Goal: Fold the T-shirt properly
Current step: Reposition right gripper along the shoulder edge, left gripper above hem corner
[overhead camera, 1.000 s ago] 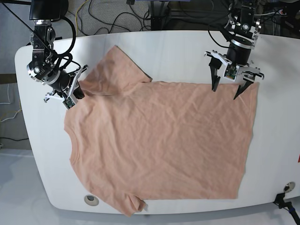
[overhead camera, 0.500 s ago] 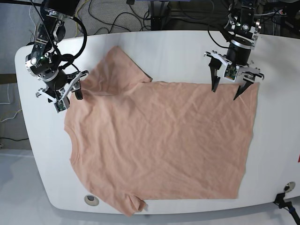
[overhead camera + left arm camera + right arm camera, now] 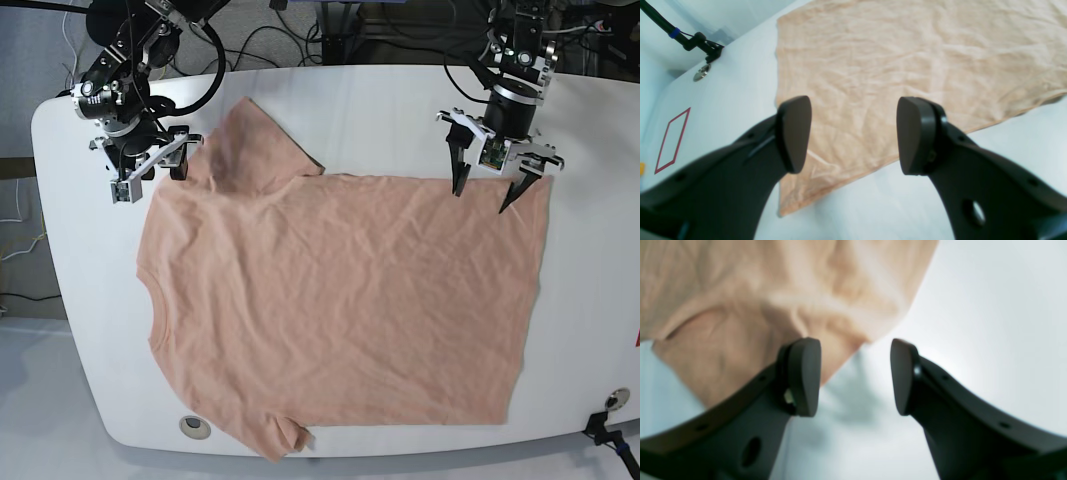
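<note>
The peach T-shirt (image 3: 340, 300) lies spread flat on the white table (image 3: 70, 300), neck at the left and hem at the right, with the far sleeve (image 3: 255, 140) spread out. My left gripper (image 3: 480, 198) is open and hovers over the far hem corner. In the left wrist view this gripper (image 3: 853, 133) straddles the shirt's edge (image 3: 907, 50). My right gripper (image 3: 150, 180) is open and empty, just left of the far sleeve. In the right wrist view this gripper (image 3: 855, 376) hangs over bare table beside a blurred fold of the shirt (image 3: 740, 290).
A metal grommet (image 3: 195, 427) sits in the table near its front left edge. A black clamp with a cable (image 3: 605, 420) is at the front right corner, also in the left wrist view (image 3: 696, 43). A red outlined rectangle (image 3: 671, 141) is there too. Cables hang behind the table.
My right gripper has moved toward the table's far edge, from the shoulder area up beside the sleeve, and turned. The left arm and the shirt have not moved noticeably.
</note>
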You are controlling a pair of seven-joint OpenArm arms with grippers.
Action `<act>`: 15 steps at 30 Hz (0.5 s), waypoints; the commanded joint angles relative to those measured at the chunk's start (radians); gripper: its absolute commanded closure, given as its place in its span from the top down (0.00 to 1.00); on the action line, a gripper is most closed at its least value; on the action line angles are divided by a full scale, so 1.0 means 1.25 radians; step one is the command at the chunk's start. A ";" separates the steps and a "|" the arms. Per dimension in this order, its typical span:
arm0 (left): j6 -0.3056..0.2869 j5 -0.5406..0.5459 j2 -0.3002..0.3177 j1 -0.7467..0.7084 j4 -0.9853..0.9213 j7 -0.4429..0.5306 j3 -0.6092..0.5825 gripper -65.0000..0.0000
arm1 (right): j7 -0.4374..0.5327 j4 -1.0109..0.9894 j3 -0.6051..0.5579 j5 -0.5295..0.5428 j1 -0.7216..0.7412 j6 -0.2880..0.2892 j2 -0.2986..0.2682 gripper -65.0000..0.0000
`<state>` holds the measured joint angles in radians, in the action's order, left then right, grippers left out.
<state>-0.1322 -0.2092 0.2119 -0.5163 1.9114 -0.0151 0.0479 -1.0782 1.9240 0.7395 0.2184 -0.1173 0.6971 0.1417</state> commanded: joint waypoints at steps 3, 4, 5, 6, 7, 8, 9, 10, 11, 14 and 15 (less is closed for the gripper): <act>0.007 0.008 0.005 0.018 0.008 0.009 0.004 0.59 | -0.067 0.018 0.052 0.119 -0.012 0.001 -0.002 0.50; 0.007 0.008 0.005 0.018 0.007 -0.005 0.004 0.59 | -0.083 0.018 0.062 0.151 -0.018 0.001 -0.002 0.50; 0.007 0.008 0.005 0.025 0.007 -0.014 0.004 0.59 | -0.093 0.018 0.074 0.183 -0.031 0.001 -0.002 0.50; 0.007 0.008 0.005 0.033 0.007 -0.022 0.004 0.59 | -0.098 0.018 0.079 0.209 -0.044 0.001 -0.002 0.50; 0.006 0.008 0.005 0.042 0.007 -0.023 0.004 0.59 | -0.099 0.018 0.079 0.235 -0.058 0.001 -0.002 0.50; 0.006 0.008 0.005 0.045 0.007 -0.023 0.004 0.59 | -0.099 0.018 0.079 0.252 -0.071 0.001 -0.001 0.50; 0.006 0.008 0.005 0.045 0.007 -0.023 0.004 0.59 | -0.100 0.018 0.079 0.268 -0.085 0.001 -0.001 0.50; 0.006 0.008 0.005 0.045 0.007 -0.023 0.004 0.59 | -0.100 0.017 0.079 0.285 -0.097 0.001 0.000 0.50; 0.006 0.008 0.005 0.045 0.007 -0.023 0.004 0.59 | -0.102 0.015 0.079 0.301 -0.109 0.001 0.000 0.50; 0.006 0.008 0.005 0.047 0.007 -0.023 0.003 0.59 | -0.102 0.015 0.079 0.325 -0.134 0.001 0.001 0.50; 0.006 0.008 0.004 0.052 0.007 -0.023 0.003 0.59 | -0.102 0.014 0.079 0.328 -0.140 0.001 0.001 0.50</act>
<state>-0.1329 -0.2024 0.2115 -0.4641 1.9022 -0.0677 0.0486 -1.2163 1.9244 0.8371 0.6041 -0.2928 0.6960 0.1482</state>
